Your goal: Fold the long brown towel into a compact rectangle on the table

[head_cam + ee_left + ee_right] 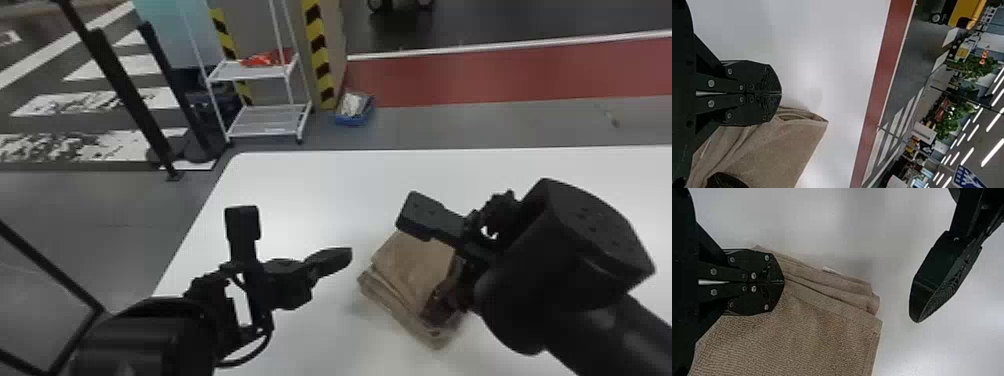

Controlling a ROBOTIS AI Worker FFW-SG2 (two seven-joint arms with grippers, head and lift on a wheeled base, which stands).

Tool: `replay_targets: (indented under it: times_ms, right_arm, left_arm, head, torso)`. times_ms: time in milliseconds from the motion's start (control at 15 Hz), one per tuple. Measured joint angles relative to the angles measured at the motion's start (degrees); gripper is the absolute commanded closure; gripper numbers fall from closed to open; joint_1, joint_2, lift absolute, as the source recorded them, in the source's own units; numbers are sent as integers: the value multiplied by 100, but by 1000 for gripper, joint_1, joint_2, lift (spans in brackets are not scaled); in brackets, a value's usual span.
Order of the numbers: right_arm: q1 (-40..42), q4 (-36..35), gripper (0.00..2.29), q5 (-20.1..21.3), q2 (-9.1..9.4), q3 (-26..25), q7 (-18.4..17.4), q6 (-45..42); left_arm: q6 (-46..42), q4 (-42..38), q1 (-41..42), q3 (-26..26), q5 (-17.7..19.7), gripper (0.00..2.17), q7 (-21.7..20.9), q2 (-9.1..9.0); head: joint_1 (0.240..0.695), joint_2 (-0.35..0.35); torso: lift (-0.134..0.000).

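The towel (412,265) lies on the white table (300,200), a little right of centre in the lower half of the head view, already folded in a small stack of layers. Its right side goes under the right gripper (442,302) and the dark arm, so I cannot see where this side ends.

The right gripper has its two fingers closed together over the towel. In the right wrist view the fingertips cover a part of the folded edges, and whether some cloth is pinched between them I cannot tell. There the towel is cut by the bottom of the frame, and a small white tag (831,270) is peeking out between the layers and the table, too small to make out.

The left gripper (346,256) is near the towel, at its left in the head view, apart from it. In the left wrist view its fingers are narrow, brought together, and they hide a part of the towel's edge behind them.

In the upper left of the head view, a white cart (252,72) carries something red (265,59), which I cannot make out exactly.
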Motion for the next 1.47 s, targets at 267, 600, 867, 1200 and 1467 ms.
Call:
replay_targets:
  times_ms: [267, 600, 867, 1200, 1467]
  right_arm:
    - [28, 16, 2253, 59, 22, 31, 0, -36]
    - [15, 30, 2253, 81, 23, 34, 0, -55]
    - [-31, 56, 2253, 75, 4, 42, 1, -55]
    - [-96, 76, 2253, 73, -148, 10, 0, -88]
    - [-266, 229, 2253, 64, -232, -91, 0, -187]
  left_arm:
    - [-676, 80, -99, -561, 49, 2142, -64, -58]
    - [-780, 519, -314, -1051, -282, 2142, -97, -44]
    - [-740, 748, -381, -1076, -453, 2142, -203, -19]
    - [-584, 886, -427, -1017, -624, 2142, -248, 60]
    - [-508, 883, -347, -975, -620, 2142, -302, 87]
  head:
    - [695, 180]
    - [695, 132]
    - [695, 133]
    - [695, 132]
    - [695, 120]
  torso:
    - [-123]
    - [-123]
    - [-123]
    - [-123]
    - [-123]
